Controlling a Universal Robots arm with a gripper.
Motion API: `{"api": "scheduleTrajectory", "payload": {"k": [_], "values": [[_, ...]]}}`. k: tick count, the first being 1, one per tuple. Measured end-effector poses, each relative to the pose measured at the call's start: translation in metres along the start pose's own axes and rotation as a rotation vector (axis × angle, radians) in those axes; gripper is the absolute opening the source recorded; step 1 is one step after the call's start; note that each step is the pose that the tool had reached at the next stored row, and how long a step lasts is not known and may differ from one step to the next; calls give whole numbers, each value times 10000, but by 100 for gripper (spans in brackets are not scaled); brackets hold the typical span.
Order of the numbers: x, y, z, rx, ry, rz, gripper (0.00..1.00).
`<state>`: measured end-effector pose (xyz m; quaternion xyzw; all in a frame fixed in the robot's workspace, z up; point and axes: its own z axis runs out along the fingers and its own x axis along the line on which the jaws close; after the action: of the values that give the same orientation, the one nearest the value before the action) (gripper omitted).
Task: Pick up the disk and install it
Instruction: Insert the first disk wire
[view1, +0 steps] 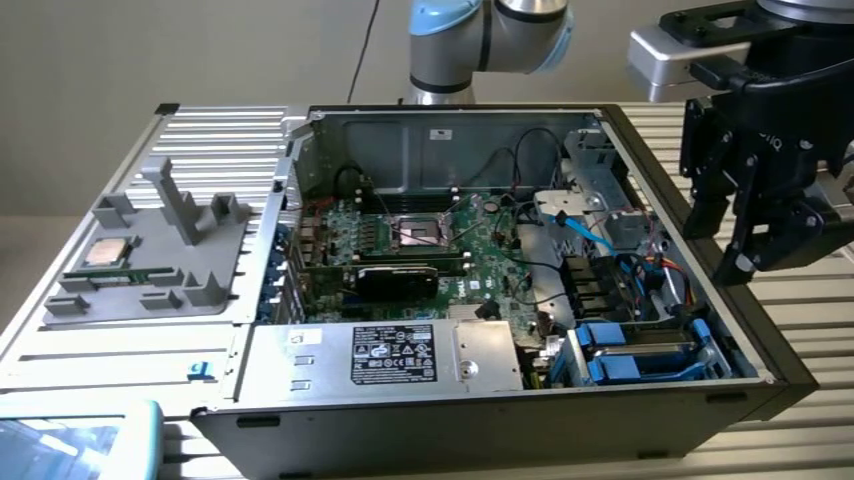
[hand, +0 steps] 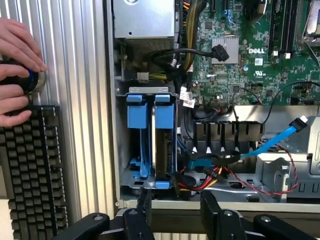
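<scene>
Approach work, exterior view first. The end effector (view1: 727, 245) hangs above the exterior view's right edge of the open computer case (view1: 441, 430), which sits on the ribbed counter (view1: 801, 330). It is well above the hardware and touches nothing. The disk (view1: 638, 352), in its blue frame, stands on edge in the drive cage (view1: 694, 340) at the case's near corner on that same side.

Wrist view now, looking straight down into that cage. The end effector (hand: 177, 205) has its fingers spread and nothing between them, so it is empty. The disk (hand: 163, 145) is the darker slab under one of two blue handles; the slot beside it looks like bare rails, though I can't be sure.

To do this well, I'd centre the gap squarely on that one blue handle, not across both, and come down dead vertical. A blue cable (hand: 280, 137) and red wires (hand: 280, 187) run just beside the cage and could snag.

A person's hand (hand: 17, 70) rests near a keyboard (hand: 30, 175), well apart from the work.
</scene>
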<state>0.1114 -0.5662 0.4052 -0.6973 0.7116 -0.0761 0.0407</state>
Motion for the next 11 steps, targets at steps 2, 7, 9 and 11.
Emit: {"api": "scheduleTrajectory", "payload": {"k": [2, 7, 9, 11], "values": [[-43, -31, 23, 0, -1, 0, 52], [-120, -70, 109, 0, -1, 7, 52], [-123, -68, 117, 0, 1, 11, 52], [-122, -68, 117, 0, 3, 11, 52]]}}
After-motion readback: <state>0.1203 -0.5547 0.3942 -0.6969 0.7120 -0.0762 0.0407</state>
